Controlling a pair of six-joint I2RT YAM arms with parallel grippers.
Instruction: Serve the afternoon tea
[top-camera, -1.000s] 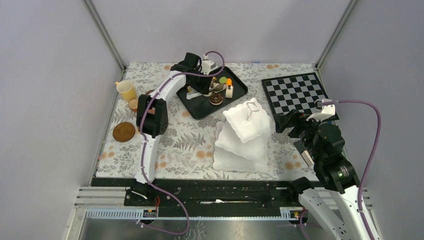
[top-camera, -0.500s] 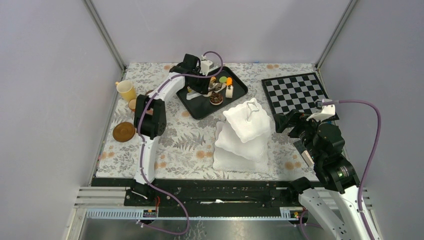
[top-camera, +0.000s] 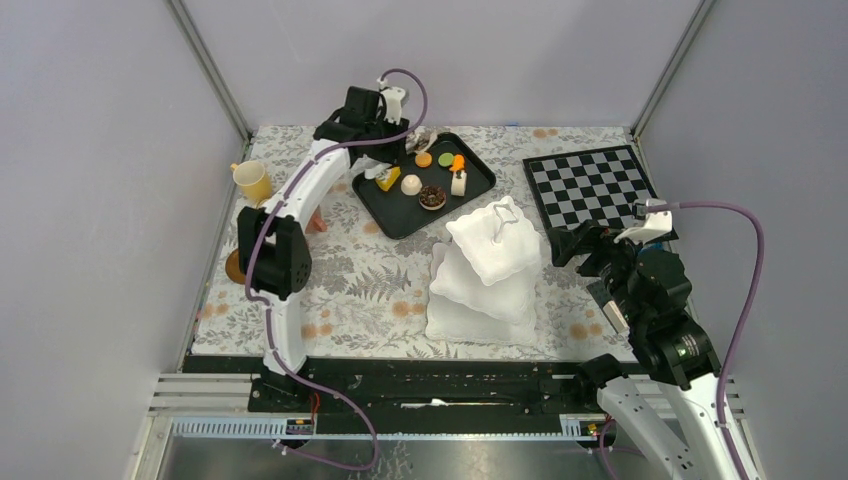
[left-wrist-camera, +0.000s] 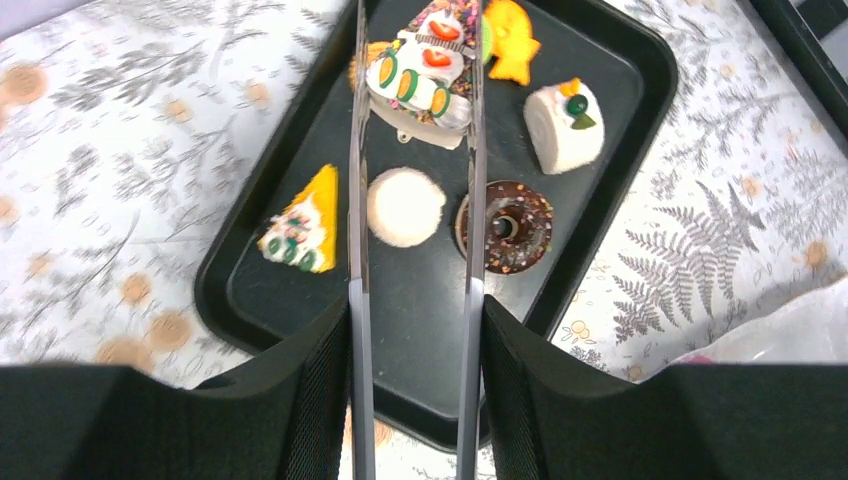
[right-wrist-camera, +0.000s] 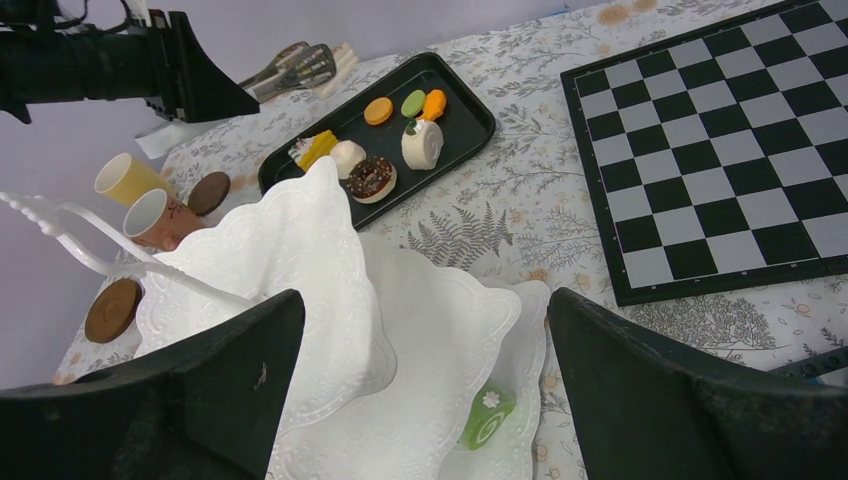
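Note:
My left gripper (left-wrist-camera: 415, 320) is shut on the silver tongs (left-wrist-camera: 358, 200), and their tips pinch a white toy cake (left-wrist-camera: 420, 75) with red and green trim above the far end of the black tray (left-wrist-camera: 620, 200). In the top view the left gripper (top-camera: 368, 118) hangs over the tray's back left corner. A yellow slice (left-wrist-camera: 300, 225), a white round cake (left-wrist-camera: 405, 207), a chocolate donut (left-wrist-camera: 508, 227) and a white roll (left-wrist-camera: 565, 125) lie in the tray. The white three-tier stand (top-camera: 495, 250) holds a green roll cake (right-wrist-camera: 487, 415) on its bottom tier. My right gripper (right-wrist-camera: 425, 300) is open and empty beside the stand.
A yellow cup (top-camera: 252, 180) and a brown saucer (top-camera: 238, 266) are at the left, partly behind the left arm. A brown cup (right-wrist-camera: 160, 220) and two saucers (right-wrist-camera: 112, 310) (right-wrist-camera: 208, 192) show in the right wrist view. A chessboard (top-camera: 590, 185) lies at the back right.
My left arm has risen. The tongs have lifted the decorated white cake off the tray floor. The right arm has not moved.

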